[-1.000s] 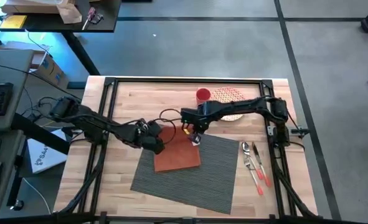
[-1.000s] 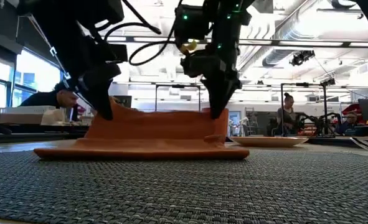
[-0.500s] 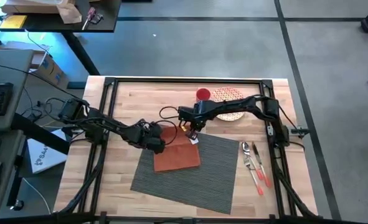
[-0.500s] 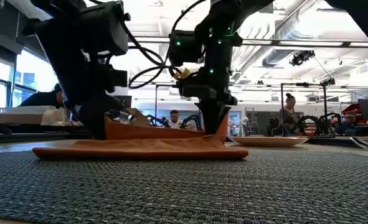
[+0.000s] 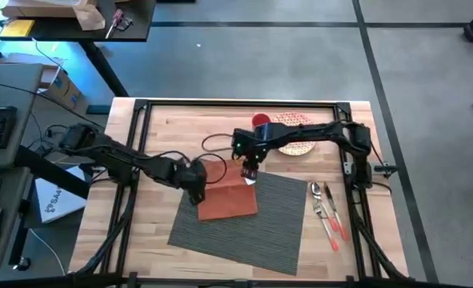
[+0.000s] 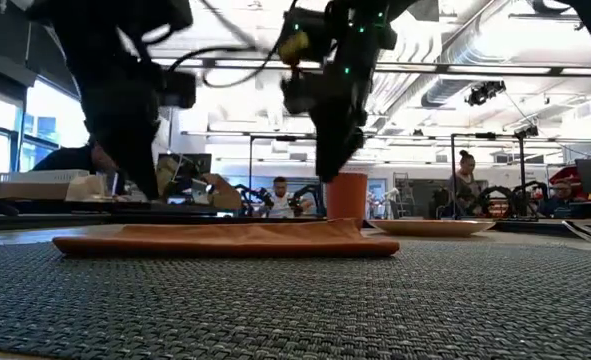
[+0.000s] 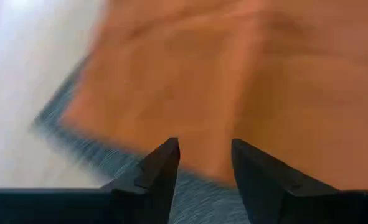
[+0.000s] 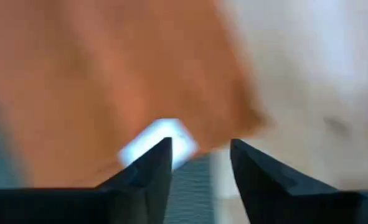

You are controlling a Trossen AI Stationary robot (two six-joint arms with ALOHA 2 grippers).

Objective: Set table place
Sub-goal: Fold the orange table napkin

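Both grippers, the left gripper (image 7: pixel 203 163) and the right gripper (image 8: pixel 199 160), are lifting away with fingers parted and empty. The orange napkin (image 5: pixel 226 196), released a moment ago, is now lying flat on the grey placemat (image 5: pixel 276 228), so napkin placement looks done.

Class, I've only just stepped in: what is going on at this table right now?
Two robot arms are setting a place. An orange napkin lies flat on the grey placemat, and both grippers are open just above its far edge: the left gripper at one corner, the right gripper at the other. A plate and a red cup wait behind; cutlery lies beside the mat.
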